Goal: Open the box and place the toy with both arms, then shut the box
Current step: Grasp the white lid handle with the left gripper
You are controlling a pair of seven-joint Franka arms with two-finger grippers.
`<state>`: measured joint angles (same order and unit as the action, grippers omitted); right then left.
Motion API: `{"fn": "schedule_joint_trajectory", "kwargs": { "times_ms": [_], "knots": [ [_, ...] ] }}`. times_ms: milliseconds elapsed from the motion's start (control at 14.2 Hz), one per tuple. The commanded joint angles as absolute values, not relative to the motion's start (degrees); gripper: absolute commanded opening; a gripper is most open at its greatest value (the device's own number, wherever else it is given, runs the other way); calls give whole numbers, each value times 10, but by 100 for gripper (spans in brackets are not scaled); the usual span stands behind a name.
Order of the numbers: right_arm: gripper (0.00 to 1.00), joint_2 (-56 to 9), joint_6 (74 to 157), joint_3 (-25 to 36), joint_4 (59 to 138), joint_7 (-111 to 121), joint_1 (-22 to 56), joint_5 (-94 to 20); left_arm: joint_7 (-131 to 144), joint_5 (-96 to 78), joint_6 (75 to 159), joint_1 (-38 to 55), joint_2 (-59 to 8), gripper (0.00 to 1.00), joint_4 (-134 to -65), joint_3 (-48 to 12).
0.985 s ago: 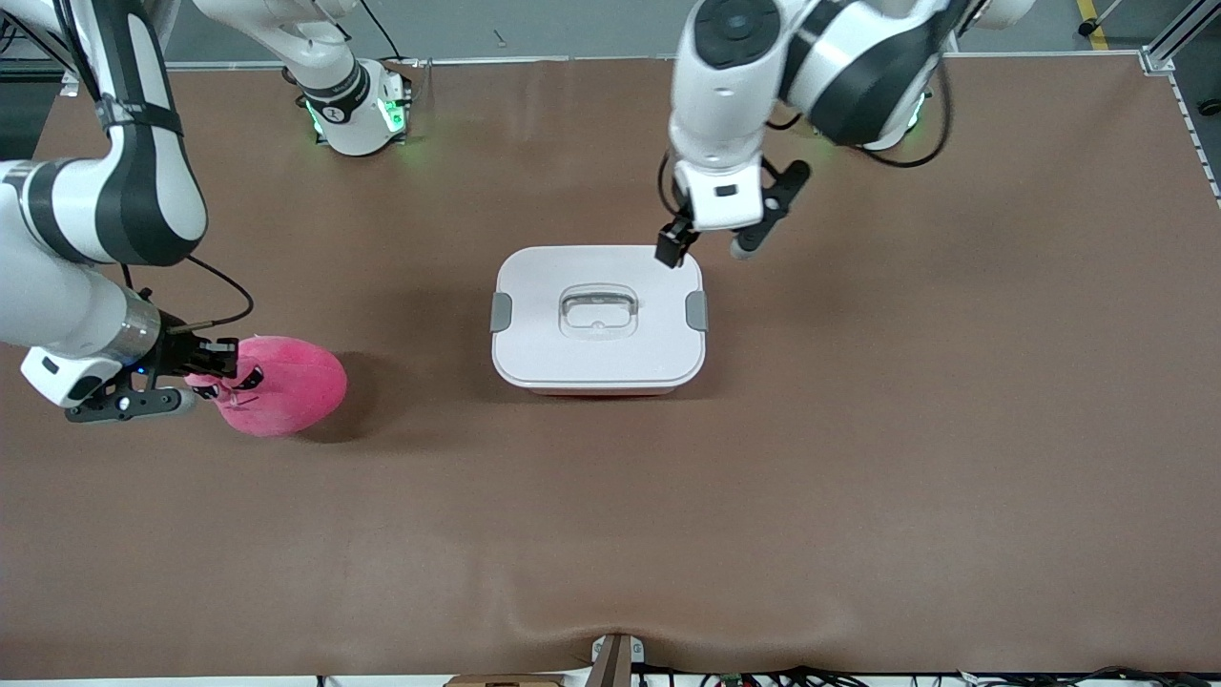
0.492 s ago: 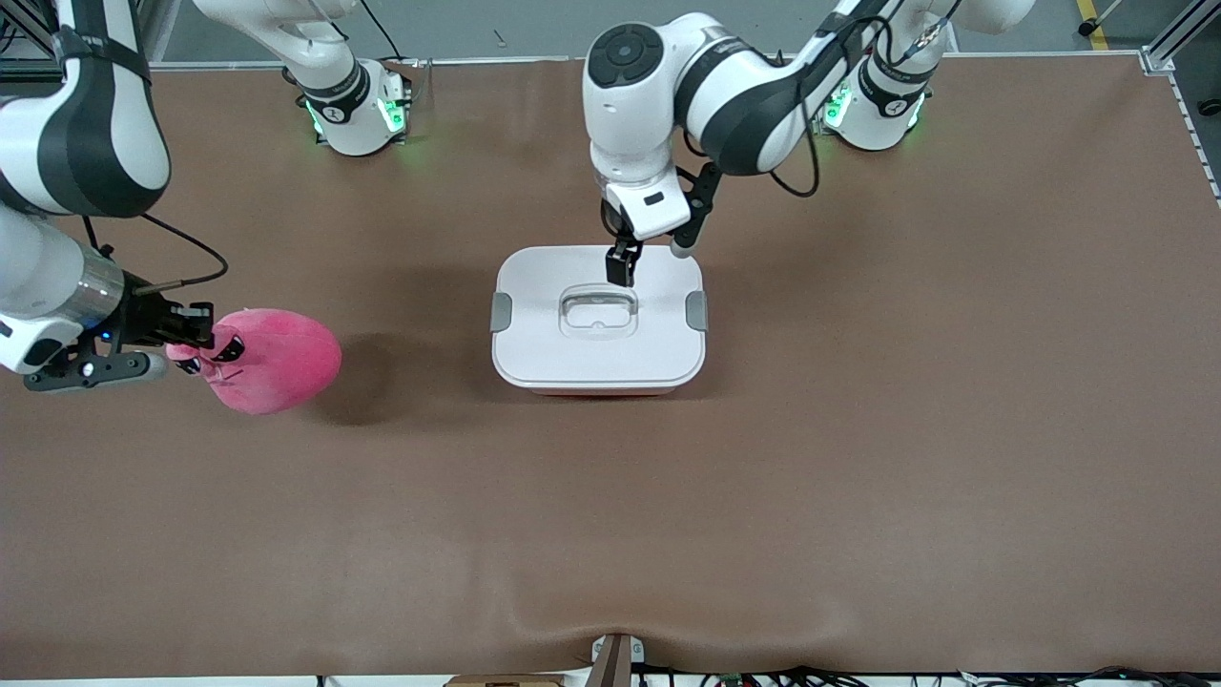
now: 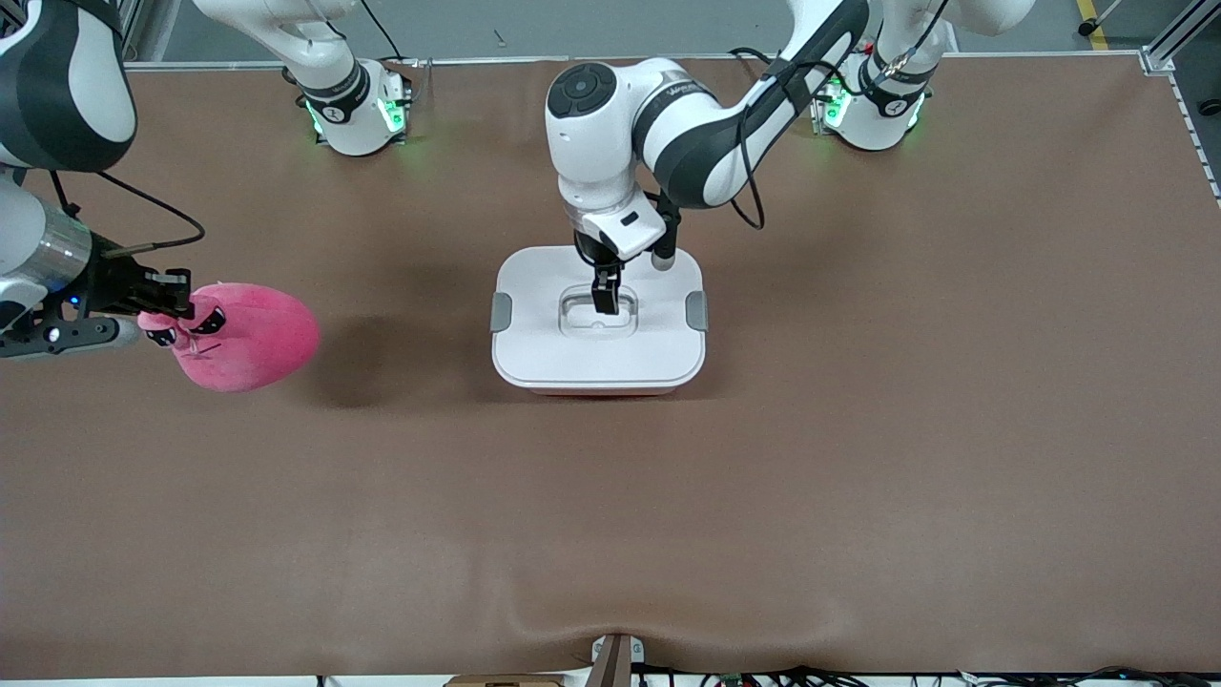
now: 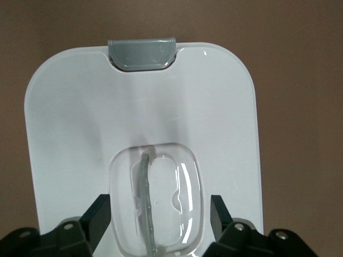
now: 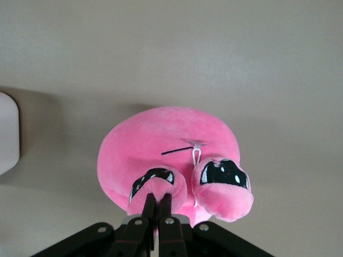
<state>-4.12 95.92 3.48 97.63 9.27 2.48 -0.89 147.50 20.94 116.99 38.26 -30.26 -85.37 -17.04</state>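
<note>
Sitting shut: box (image 3: pixel 598 358), lid (image 3: pixel 534 315) clipped on.

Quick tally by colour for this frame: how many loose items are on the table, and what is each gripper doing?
White-lidded: 1, the box, lid on.
Pink: 1, the toy, toward the right arm's end.
Total: 2.
Left gripper: open over the box's handle.
Right gripper: shut on the toy.

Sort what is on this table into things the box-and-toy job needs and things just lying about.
Needed for the job:
- box, lid on, left gripper open, straddling the clear handle
- pink toy, right gripper shut on one nub
- both arms

Lying about:
- nothing loose; only the brown table cover
</note>
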Motion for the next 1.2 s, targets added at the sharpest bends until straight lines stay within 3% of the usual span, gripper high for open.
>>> {"fn": "schedule_joint_trajectory", "kwargs": {
  "times_ms": [0,422,774,915,1126],
  "knots": [
    [0,-34,933,34,962,97,22,-15,1544,256,1188,403,-324,78,-833,-167],
    [0,-34,913,32,942,96,27,-15,1559,254,1188,403,-342,77,-833,-168],
    [0,-35,907,32,942,98,29,-15,1559,255,1188,404,-350,51,-832,-168],
    [0,-35,906,31,943,97,29,-15,1558,254,1188,404,-349,35,-832,-168],
    [0,-34,897,31,943,97,30,-15,1554,253,1188,403,-345,31,-831,-168]
  ]
}}
